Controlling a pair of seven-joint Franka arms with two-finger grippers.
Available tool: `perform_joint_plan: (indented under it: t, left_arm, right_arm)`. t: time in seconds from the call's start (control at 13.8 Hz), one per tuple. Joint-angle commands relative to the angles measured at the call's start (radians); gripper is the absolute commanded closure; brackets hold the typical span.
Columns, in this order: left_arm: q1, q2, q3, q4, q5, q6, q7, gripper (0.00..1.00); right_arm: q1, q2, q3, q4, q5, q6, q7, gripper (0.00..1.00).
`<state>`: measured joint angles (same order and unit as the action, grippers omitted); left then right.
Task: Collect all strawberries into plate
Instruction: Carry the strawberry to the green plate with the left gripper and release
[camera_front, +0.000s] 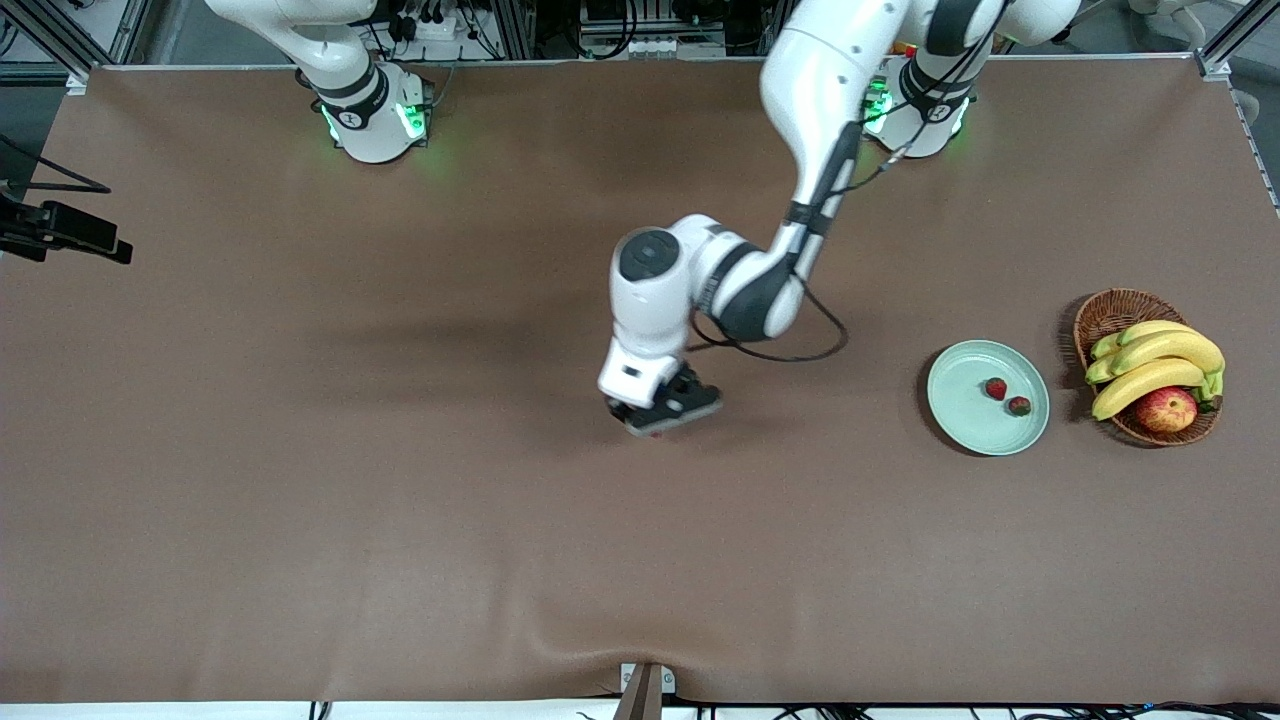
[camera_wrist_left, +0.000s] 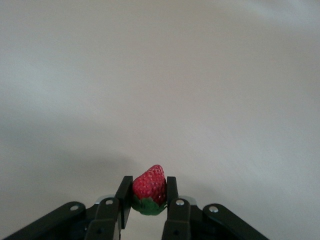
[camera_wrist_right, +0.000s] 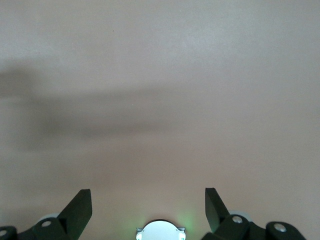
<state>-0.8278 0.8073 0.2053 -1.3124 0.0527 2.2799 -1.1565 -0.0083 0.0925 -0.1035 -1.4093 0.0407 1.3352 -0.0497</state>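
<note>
My left gripper (camera_front: 662, 418) is down low over the middle of the table, shut on a strawberry (camera_wrist_left: 149, 184). The berry is red with a green cap and sits squeezed between the two black fingers (camera_wrist_left: 172, 192); in the front view the hand hides nearly all of it. The pale green plate (camera_front: 958, 402) lies toward the left arm's end of the table. Two more strawberries (camera_front: 996, 388) (camera_front: 1019, 405) rest on it side by side. My right gripper (camera_wrist_right: 147, 201) is open and holds nothing; the right wrist view shows only bare table and that arm's base below. The right arm waits.
A brown wicker basket (camera_front: 1108, 312) stands beside the plate, closer to the table's end, holding bananas (camera_front: 1160, 352) and a red-yellow apple (camera_front: 1166, 409). My black right gripper (camera_front: 62, 230) juts in at the right arm's end of the table.
</note>
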Motion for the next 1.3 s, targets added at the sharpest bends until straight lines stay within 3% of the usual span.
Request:
perform_joint_plan:
  t: [0.0,0.29,0.72,0.94,1.23]
  left_arm:
    - [0.113,-0.075,-0.029,-0.056,-0.020,-0.077,0.012,1.00]
    - [0.271,-0.177,-0.029,-0.209,-0.030,-0.112,0.052,1.00]
    - [0.456,-0.309,-0.029,-0.458,-0.030,-0.111,0.427,1.00]
    - [0.532,-0.342,-0.029,-0.527,-0.030,-0.111,0.556,1.00]
    - [0.564,-0.283,-0.029,-0.538,-0.030,-0.111,0.665,1.00]
  right_arm:
    - [-0.013,0.000,0.008,0.003,0.018,-0.002,0.013,0.00]
    - [-0.021,0.003,0.007,0.003,0.018,0.001,0.008,0.00]
    - [-0.019,0.003,0.005,0.003,0.010,0.015,0.010,0.00]
    - [-0.009,0.003,0.008,0.003,0.016,0.015,0.013,0.00]
    - [-0.016,0.001,0.008,0.004,0.011,0.015,0.011,0.00]
